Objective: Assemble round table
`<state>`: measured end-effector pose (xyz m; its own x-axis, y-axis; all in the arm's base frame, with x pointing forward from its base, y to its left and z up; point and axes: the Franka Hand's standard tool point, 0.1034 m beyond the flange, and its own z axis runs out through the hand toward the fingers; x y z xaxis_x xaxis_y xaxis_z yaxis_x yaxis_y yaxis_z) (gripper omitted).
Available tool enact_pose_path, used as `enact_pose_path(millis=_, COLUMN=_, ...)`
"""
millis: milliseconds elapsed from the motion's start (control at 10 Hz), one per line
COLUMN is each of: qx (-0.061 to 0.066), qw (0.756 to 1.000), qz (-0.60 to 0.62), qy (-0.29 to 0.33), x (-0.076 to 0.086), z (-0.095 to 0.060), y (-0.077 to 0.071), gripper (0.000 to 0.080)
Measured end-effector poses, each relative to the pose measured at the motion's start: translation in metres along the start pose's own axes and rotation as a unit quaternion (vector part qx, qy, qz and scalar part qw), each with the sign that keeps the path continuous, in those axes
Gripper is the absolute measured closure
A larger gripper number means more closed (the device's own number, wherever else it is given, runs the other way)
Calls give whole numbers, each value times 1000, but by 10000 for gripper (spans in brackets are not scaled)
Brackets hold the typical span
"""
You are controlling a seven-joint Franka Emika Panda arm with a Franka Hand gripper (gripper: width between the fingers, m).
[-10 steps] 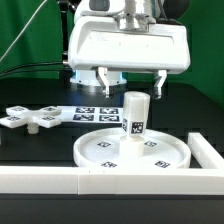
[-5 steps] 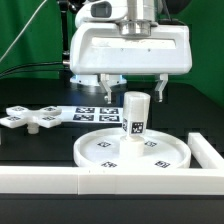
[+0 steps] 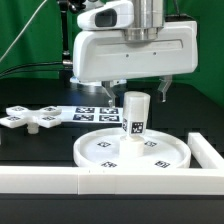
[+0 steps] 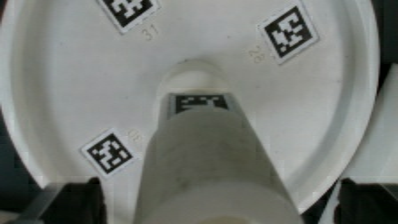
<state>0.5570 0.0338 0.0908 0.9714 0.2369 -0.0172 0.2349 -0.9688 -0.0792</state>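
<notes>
The round white disc (image 3: 150, 155) lies flat on the table, with the short thick post (image 3: 135, 115) standing upright at its centre. My gripper (image 3: 133, 90) is open just above the post's top, one finger on each side and neither touching it. In the wrist view the post (image 4: 205, 150) rises between my dark fingertips (image 4: 71, 203) over the tagged disc (image 4: 196, 35). The flat cross-shaped piece (image 3: 30, 117) lies on the table at the exterior view's left.
The marker board (image 3: 90, 112) lies behind the disc. A long white border wall (image 3: 60, 180) runs along the front, and a second piece (image 3: 207, 152) stands on the exterior view's right of the disc.
My gripper has come down a little over the post, still open. The post, disc and cross piece have not moved.
</notes>
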Motion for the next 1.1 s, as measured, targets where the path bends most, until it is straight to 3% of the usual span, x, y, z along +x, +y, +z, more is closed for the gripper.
enact_pose_path(millis=500, qx=-5, qw=1000, qz=-4, qy=16, x=3, z=2, y=9, gripper=151)
enact_pose_path(millis=600, qx=-4, qw=1000, qz=-4, qy=16, x=3, z=2, y=9, gripper=277)
enact_pose_path(millis=700, qx=-4, qw=1000, qz=-4, qy=16, x=3, z=2, y=9, gripper=277)
enact_pose_path(millis=800, qx=-4, qw=1000, qz=3, qy=16, x=3, z=2, y=9, gripper=396)
enact_pose_path(millis=1100, qx=-1, qw=998, qz=57, qy=16, x=3, z=2, y=8, gripper=393)
